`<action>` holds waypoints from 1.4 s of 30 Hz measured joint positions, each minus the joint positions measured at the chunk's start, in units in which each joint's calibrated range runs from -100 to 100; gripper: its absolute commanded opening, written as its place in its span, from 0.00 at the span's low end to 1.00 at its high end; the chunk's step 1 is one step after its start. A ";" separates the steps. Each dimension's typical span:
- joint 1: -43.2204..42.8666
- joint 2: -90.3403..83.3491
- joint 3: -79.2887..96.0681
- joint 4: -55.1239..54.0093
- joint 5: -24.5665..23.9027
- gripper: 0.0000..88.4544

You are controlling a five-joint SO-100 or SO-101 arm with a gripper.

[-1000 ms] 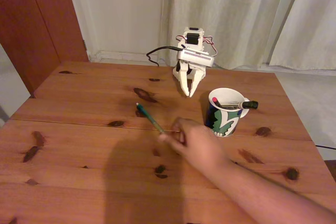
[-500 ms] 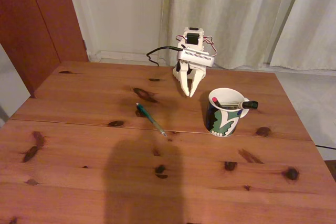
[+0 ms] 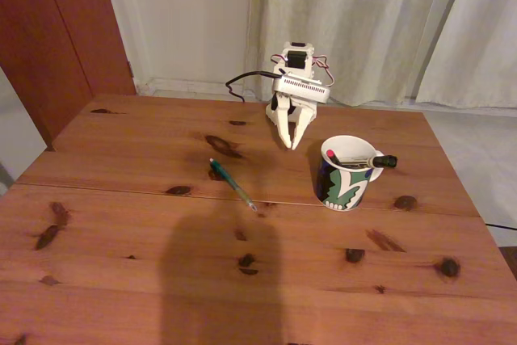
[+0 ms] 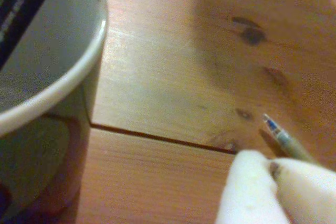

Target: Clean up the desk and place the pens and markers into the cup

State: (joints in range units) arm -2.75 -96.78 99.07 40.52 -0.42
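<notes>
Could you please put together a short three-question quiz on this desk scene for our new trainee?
1. True or false: the green pen already stands inside the cup.
2. In the fixed view, which thing sticks out over the cup's rim toward the right? A) a white marker with a black cap B) a ruler C) a spoon
3. Fill in: in the fixed view, the gripper hangs over the desk, fingertips pointing ____.

Key:
1. False. The pen lies flat on the wood, left of the cup, its tip near the seam.
2. A
3. Down, with its fingertips close together and nothing between them.
</notes>
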 measured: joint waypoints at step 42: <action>-2.27 34.07 -32.10 22.98 -0.15 0.01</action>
State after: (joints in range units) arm -5.02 -62.71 66.96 63.50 -0.56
